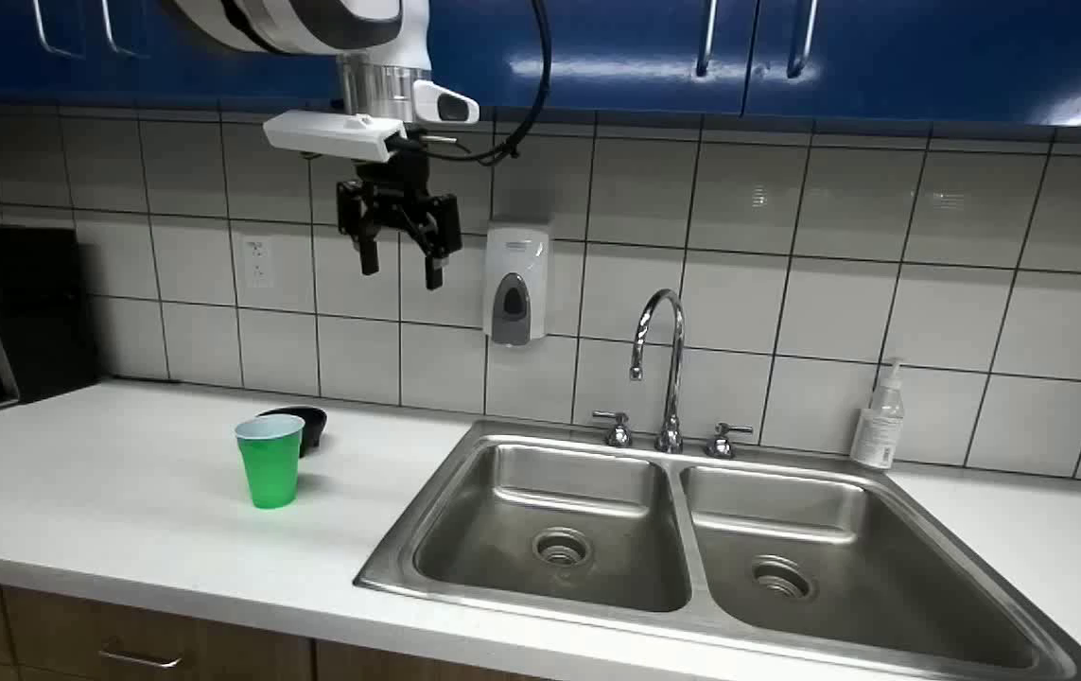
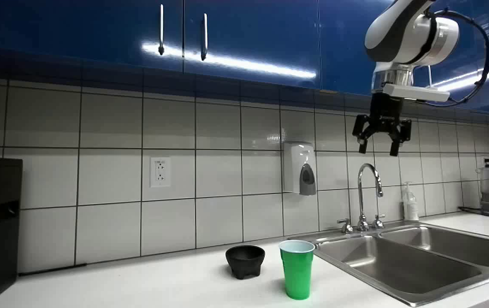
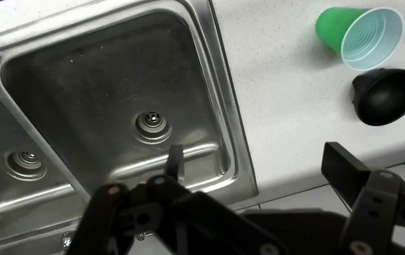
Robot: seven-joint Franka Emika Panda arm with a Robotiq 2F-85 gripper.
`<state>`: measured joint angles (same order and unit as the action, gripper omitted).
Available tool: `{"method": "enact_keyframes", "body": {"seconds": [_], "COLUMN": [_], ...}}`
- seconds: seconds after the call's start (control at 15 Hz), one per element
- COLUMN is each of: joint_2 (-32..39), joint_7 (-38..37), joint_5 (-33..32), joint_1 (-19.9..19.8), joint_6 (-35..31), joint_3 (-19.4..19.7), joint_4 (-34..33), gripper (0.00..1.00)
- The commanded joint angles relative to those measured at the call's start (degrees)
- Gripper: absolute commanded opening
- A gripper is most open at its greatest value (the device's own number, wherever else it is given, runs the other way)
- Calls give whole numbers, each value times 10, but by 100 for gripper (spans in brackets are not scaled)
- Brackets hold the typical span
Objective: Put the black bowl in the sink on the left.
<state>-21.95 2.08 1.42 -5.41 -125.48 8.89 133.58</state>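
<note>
The black bowl stands upright on the white counter. In an exterior view the bowl is partly hidden behind a green cup; in an exterior view it shows whole, on small feet. In the wrist view the bowl is at the right. The steel sink has two basins. The left basin is nearer the bowl and shows in an exterior view and the wrist view. My gripper is open and empty, high above the counter in both exterior views; its spread fingers show in the wrist view.
The green cup stands beside the bowl, also in an exterior view. A chrome faucet rises behind the sink. A wall soap dispenser, blue overhead cabinets, a soap bottle and a coffee machine are around.
</note>
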Motion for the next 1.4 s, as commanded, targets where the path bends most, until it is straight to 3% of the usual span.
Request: {"method": "enact_keyframes", "body": {"seconds": [0.0, 0.73, 1.33], "joint_2": [1, -22, -119], "joint_7": [2, 6, 95], "joint_5": [2, -14, -16], "joint_1": [-5, 0, 104], "joint_6": [2, -7, 9], "joint_3": [-4, -19, -90], "joint_4": [-2, 18, 94], "gripper": [100, 100, 100]}}
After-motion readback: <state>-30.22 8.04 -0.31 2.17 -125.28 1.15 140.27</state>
